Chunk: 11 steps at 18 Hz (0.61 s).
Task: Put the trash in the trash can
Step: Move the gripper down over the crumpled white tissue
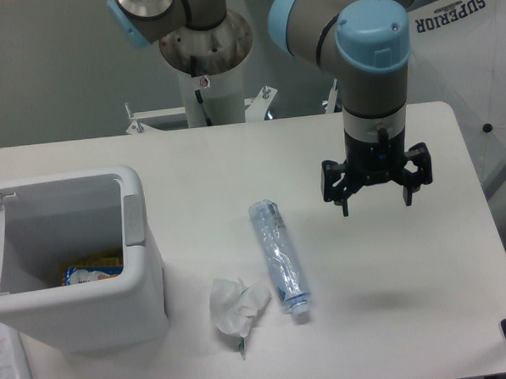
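Observation:
A crumpled white tissue wad (236,305) lies on the table near the front, just right of the trash can. Beside it, a long crushed clear plastic bottle (278,253) lies with its white cap pointing toward the front edge. The trash can (143,272) is a large white bin at the left, its lid swung open to the left. My gripper (377,202) hangs above the table to the right of the bottle, apart from it, fingers spread open and holding nothing.
Inside the bin a blue and yellow packet (92,271) rests at the bottom. The arm's base column (207,81) stands at the back of the table. A white umbrella-like screen (476,67) sits at the right rear.

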Tool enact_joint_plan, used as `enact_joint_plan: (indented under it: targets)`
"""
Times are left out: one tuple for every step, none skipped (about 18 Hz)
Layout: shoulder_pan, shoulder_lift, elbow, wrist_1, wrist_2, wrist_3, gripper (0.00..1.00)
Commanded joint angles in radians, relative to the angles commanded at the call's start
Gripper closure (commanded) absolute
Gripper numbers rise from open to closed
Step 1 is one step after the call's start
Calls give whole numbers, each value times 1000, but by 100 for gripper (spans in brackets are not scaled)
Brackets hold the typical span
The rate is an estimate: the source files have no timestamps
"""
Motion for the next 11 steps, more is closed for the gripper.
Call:
enact_joint_plan:
  targets:
    - [0, 0, 5, 0, 0, 0, 0]
    - [-2, -2, 8, 0, 0, 2, 0]
    - [-2, -3, 8, 2, 0, 0, 0]
    - [-2, -8, 8, 5, 0, 0, 0]
    - [-2, -15, 8, 20, 0, -2, 0]
    - [-3, -23, 3, 50, 0, -2, 0]
    - [-5, -31, -3, 81, 2, -6, 0]
    - [-11, -40, -3, 96, 0, -11, 0]
    - [-17, -46, -5, 103, 0, -11, 0]
    - [-26, -55, -6, 104, -2, -11, 0]
    - [-38, -60, -8, 104, -3, -11, 0]
